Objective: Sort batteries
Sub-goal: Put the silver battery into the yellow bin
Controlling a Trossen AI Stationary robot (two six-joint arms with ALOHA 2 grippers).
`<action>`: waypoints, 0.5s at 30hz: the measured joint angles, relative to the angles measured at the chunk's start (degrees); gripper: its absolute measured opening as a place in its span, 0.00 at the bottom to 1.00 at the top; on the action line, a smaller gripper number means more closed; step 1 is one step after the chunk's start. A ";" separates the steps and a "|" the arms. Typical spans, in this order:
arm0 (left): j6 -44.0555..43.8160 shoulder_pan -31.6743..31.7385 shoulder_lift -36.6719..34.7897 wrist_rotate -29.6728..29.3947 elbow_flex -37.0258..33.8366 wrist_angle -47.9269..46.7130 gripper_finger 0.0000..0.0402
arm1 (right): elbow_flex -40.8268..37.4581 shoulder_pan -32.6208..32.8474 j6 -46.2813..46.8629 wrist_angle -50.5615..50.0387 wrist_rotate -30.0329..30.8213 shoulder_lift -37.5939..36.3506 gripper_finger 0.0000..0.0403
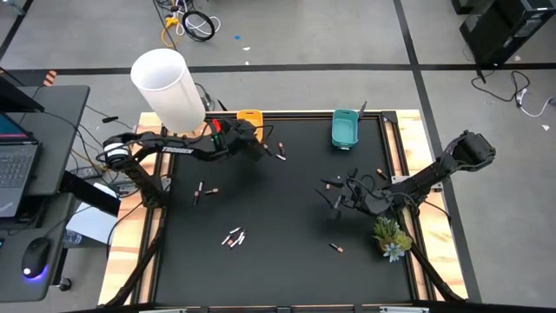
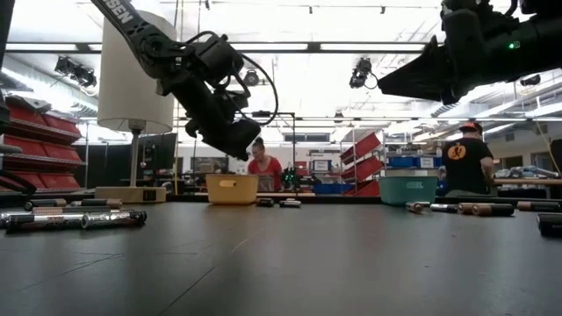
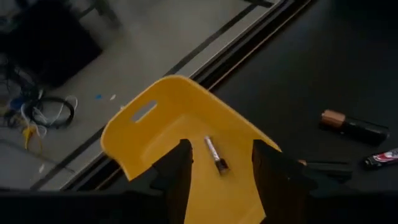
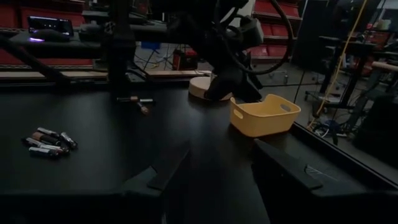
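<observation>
Left gripper jaws apart over small yellow plastic bin, slim silver battery dropping in. Right gripper also apart, hovering right of centre. Risk: battery bounces off the bin's wall onto the black tabletop

workshop/lab | red parts racks | strip lights | laptop desk

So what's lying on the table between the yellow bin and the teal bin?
In the high view, three batteries lie just right of the yellow bin; the mat from there to the teal bin is bare.
</observation>
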 joint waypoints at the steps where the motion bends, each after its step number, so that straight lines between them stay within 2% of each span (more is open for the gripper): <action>1: 1.08 -0.40 0.00 0.86 0.00 0.57 0.43 | 0.00 0.00 0.02 -0.12 0.00 0.00 0.44; 10: 7.72 -7.12 0.00 20.53 0.00 3.04 0.41 | 0.35 0.00 0.09 -2.19 0.00 -1.11 0.44; 15: 9.34 -11.57 0.93 21.69 0.01 4.19 0.40 | 5.28 -0.55 1.56 -13.34 -0.04 -3.04 0.44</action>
